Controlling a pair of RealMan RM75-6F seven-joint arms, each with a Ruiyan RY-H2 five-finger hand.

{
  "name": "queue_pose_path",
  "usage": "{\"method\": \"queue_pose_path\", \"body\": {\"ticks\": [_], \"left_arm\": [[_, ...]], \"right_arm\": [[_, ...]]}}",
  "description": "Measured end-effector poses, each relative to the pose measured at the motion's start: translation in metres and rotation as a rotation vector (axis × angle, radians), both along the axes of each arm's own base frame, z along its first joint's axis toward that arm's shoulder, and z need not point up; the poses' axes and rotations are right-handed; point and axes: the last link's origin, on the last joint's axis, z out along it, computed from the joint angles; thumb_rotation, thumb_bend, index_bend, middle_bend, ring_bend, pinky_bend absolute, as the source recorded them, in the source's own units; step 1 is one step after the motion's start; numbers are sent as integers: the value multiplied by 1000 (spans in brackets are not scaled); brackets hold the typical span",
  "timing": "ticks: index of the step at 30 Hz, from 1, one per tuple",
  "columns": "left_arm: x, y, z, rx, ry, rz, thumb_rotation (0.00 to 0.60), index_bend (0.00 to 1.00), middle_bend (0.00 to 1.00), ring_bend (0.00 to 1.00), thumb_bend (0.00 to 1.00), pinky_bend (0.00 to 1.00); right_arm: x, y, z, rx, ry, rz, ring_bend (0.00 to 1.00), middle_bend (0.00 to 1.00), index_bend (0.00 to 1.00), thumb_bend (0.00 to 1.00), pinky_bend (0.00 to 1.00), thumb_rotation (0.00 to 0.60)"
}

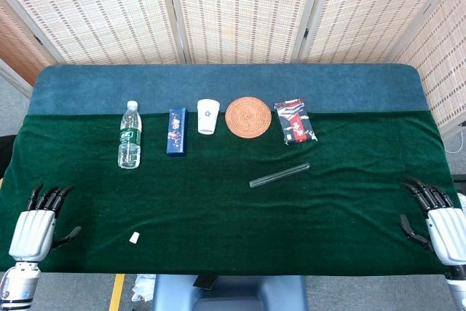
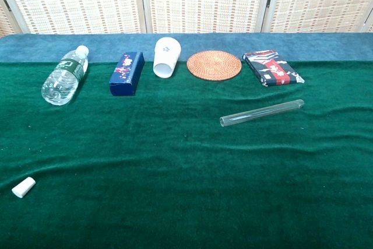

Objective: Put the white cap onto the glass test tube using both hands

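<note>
At the far left edge of a green cloth (image 1: 218,209), the left hand (image 1: 35,227) hovers palm down, fingers spread and holding nothing. Just right of it, near the front edge, lies the white cap (image 2: 23,187). Along the back lie a water bottle (image 1: 129,136), a blue box (image 1: 176,131), a white cup (image 1: 207,116), a woven coaster (image 1: 248,117) and a patterned packet (image 1: 294,120). The glass tube (image 2: 261,113) lies on its side right of centre, well apart from the cap. At the far right edge, the right hand (image 1: 437,220) hovers with fingers spread, empty.
</note>
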Motion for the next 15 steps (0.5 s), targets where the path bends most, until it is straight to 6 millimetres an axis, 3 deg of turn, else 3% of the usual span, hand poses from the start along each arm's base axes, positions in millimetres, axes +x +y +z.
{"method": "queue_pose_path", "body": {"ticks": [15], "left_arm": [[4, 5, -7, -60, 10, -87, 600, 241, 255, 171, 224, 0]], "right_arm": [[2, -2, -2, 0, -10, 24, 201, 176, 179, 516, 159, 600]]}}
